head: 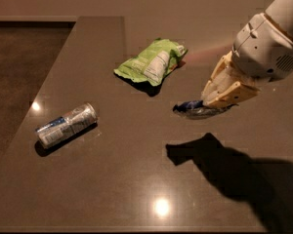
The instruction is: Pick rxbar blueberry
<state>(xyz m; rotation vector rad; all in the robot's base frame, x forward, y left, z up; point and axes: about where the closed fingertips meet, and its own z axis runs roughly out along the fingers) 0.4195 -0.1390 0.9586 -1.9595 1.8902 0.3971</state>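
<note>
Presently the gripper [211, 100] hangs over the right side of the tabletop [102, 179], fingers clamped on one end of the rxbar blueberry [189, 107]. The bar is held clear of the surface. A green bag [154, 62] lies toward the far edge, and a drink can [66, 126] lies on its side near the left edge.

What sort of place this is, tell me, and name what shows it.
Probably a break-room or kitchen counter: a dark polished countertop bearing a drink can and green chip bag, while the gripper, at right, holds the rxbar blueberry above it.
</note>
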